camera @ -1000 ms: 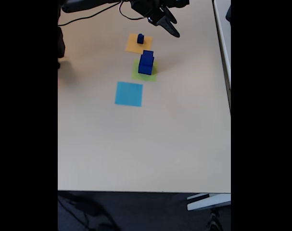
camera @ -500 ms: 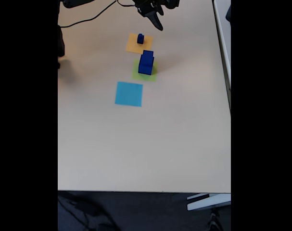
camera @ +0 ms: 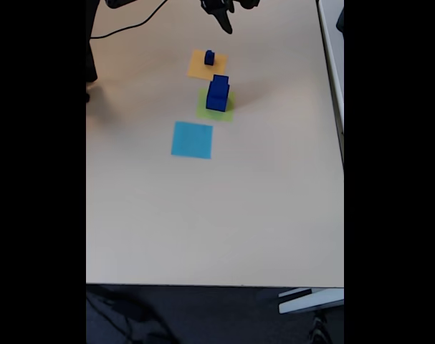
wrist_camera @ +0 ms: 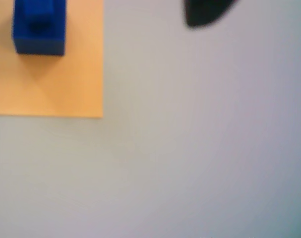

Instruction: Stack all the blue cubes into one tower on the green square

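Observation:
A small blue cube sits on the orange-yellow square. Just below it in the fixed view, two larger blue cubes stand stacked on the green square. My gripper hovers above the table at the top edge, up and right of the small cube, holding nothing. In the wrist view the small blue cube lies at the top left on the orange-yellow square, and one dark fingertip pokes in from the top, well right of the cube.
A light-blue paper square lies below the green one. A black cable runs across the table's top left. The table's right edge and front edge bound the beige top.
My gripper has moved left and up toward the top edge, from right of the orange-yellow square to above and right of it. The cubes and squares have not moved.

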Controlling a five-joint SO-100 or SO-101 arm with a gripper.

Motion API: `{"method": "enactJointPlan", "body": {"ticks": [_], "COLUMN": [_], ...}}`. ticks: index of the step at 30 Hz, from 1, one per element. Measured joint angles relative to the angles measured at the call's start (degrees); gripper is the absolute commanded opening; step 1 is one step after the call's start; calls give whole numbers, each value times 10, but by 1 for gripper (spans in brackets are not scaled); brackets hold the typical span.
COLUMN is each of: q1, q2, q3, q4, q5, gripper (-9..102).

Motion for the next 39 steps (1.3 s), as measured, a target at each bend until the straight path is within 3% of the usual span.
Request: {"method": "enactJointPlan", "body": {"ticks": [7,22,39], "q1": [-19,-24,-5], "q2": [-48,-69,-85], "q3": [-50,5,86], "q4": [49,53,-55], "q5": [16,18,-10], "gripper": [25,24,22]}}
